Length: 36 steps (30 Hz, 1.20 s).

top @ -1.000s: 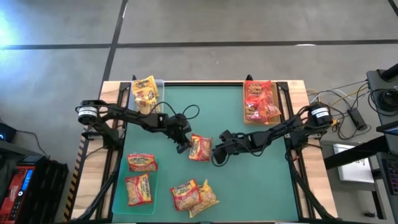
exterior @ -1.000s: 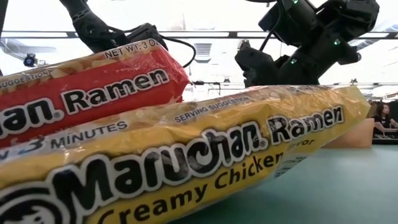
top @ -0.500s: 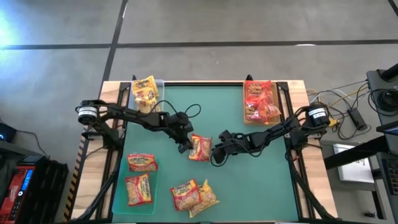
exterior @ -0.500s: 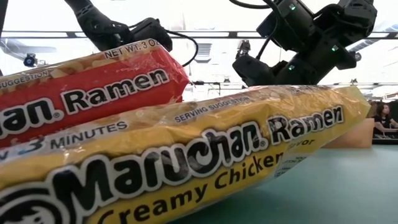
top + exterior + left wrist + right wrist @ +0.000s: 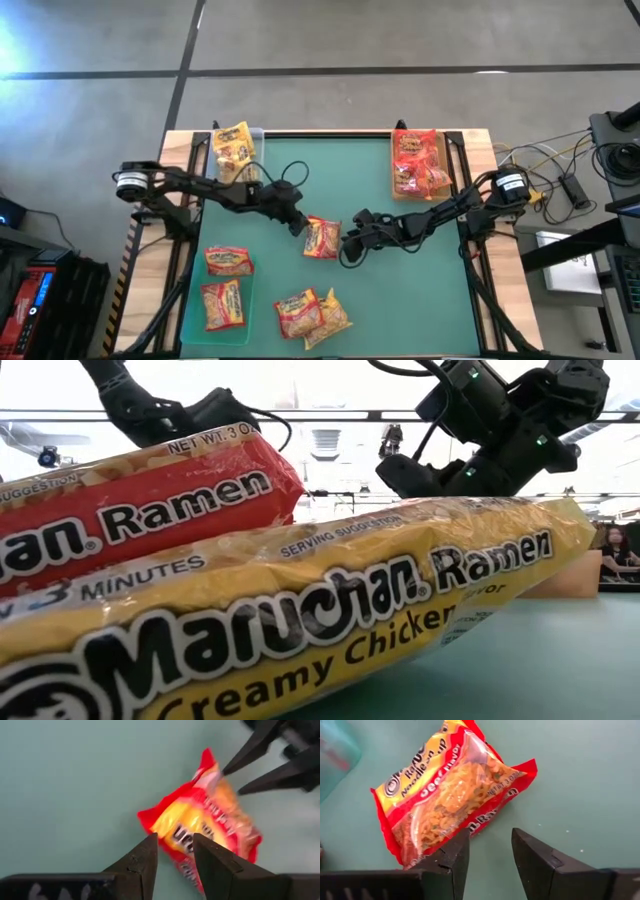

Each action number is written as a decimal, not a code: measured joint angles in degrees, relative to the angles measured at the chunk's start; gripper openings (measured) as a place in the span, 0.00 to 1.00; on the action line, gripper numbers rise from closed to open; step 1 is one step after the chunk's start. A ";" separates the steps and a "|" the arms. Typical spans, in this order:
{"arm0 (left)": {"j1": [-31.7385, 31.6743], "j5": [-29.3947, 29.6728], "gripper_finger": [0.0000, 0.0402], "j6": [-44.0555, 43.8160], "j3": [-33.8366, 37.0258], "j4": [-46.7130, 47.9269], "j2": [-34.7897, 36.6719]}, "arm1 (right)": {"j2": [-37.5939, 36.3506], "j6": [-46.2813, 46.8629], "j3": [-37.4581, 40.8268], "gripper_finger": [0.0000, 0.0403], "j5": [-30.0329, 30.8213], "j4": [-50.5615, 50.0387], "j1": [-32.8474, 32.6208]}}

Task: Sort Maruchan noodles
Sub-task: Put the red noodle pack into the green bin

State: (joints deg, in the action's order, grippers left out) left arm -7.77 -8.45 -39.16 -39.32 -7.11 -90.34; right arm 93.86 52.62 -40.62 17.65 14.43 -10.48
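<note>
**Obscured or cut-off items**

Yellow packet (image 5: 300, 630) and red packet (image 5: 130, 510): cropped by low view's left edge, hiding the table behind. Centre packet (image 5: 202, 832): blurred in left wrist view, print unreadable. Far-right person (image 5: 612, 548): too small to make out.

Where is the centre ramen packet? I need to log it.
High view: the centre ramen packet lies mid-mat, between the left end effector and right end effector.

Green-topped table (image 5: 360, 170) under scattered noodle packets (image 5: 322, 238) and trays (image 5: 196, 312).
</note>
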 joint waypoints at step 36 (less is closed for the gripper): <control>1.03 -5.35 0.49 -4.06 3.46 -5.76 0.59 | 0.00 5.65 0.37 0.37 0.57 4.45 1.07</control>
State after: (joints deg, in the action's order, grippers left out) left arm -6.74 -13.80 -43.22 -35.86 -12.86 -89.76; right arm 93.86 58.27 -40.25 18.22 18.88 -9.41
